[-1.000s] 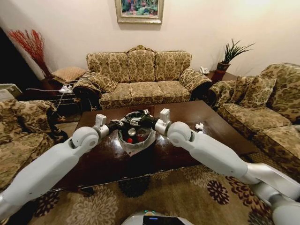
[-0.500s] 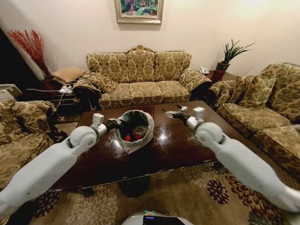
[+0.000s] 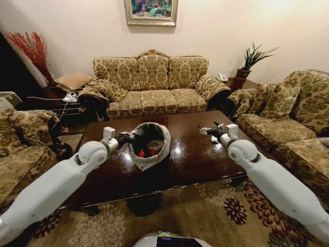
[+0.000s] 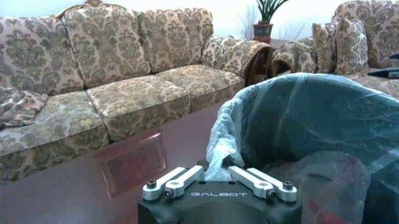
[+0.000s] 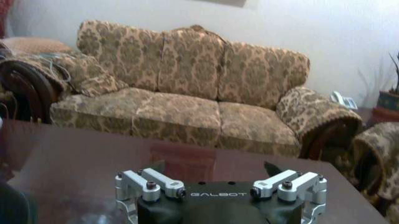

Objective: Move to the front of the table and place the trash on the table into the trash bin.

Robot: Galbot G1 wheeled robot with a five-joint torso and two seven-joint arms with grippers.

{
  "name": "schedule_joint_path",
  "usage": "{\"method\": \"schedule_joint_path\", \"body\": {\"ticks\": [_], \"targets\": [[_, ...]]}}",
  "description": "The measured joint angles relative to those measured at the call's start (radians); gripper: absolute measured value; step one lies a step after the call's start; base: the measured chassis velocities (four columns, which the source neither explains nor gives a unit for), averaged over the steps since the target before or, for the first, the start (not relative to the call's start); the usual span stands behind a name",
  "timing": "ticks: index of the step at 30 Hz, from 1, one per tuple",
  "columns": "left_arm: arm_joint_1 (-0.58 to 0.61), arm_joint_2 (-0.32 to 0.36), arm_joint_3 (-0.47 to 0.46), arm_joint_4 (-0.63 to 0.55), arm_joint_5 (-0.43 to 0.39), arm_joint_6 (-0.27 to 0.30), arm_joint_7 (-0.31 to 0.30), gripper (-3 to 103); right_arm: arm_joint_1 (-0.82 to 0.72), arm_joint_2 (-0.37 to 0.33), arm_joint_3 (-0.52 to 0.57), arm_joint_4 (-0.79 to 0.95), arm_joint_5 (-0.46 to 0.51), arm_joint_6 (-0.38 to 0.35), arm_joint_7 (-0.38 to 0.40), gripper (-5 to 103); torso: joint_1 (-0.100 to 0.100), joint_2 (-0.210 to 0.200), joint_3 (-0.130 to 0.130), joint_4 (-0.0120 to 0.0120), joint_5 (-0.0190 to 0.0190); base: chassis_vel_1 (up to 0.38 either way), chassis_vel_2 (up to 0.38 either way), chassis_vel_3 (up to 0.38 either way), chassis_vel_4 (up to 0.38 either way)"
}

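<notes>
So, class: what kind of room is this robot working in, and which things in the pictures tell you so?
Most likely a home living room. A patterned three-seat sofa stands against the wall, a low dark wooden table sits in front of it, and a framed painting hangs above. A potted plant adds to the domestic feel.

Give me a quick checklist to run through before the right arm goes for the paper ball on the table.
1. Right gripper open and empty: ok, fingers spread in the right wrist view.
2. White paper ball on the table: ok, just beside the right gripper.
3. Left gripper holding the trash bin: ok, shut on the liner at the rim.
4. Bin mouth open: ok, red items visible inside.
5. Gripper centred over the ball: not yet.
</notes>
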Motion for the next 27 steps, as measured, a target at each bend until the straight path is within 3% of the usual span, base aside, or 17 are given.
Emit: {"method": "schedule_joint_path", "body": {"ticks": [13,18,20,27], "targets": [[0.029,-0.008,-0.003,-0.024,0.002,-0.001,-0.002,2,0.015,0.030,-0.024,-0.090,-0.038,0.020,-0.031,100,0.000,0.000,0.000,-0.0007,0.0000,-0.292,-0.288,0.289,0.286],[0.038,-0.022,0.002,-0.029,0.010,-0.010,-0.024,2,-0.002,0.032,-0.025,-0.110,-0.087,0.071,-0.059,100,0.000,0.000,0.000,-0.0007,-0.0003,-0.352,-0.378,0.349,0.371],[0.037,-0.024,0.003,-0.033,0.010,-0.004,-0.033,2,-0.008,0.040,-0.028,-0.116,-0.100,0.085,-0.066,100,0.000,0.000,0.000,-0.0005,0.0014,-0.322,-0.311,0.297,0.252],[0.042,-0.022,-0.003,-0.040,0.011,0.009,-0.029,2,-0.038,0.058,-0.027,-0.123,-0.122,0.108,-0.072,100,0.000,0.000,0.000,-0.0013,0.0010,-0.149,-0.174,0.123,0.109]]}}
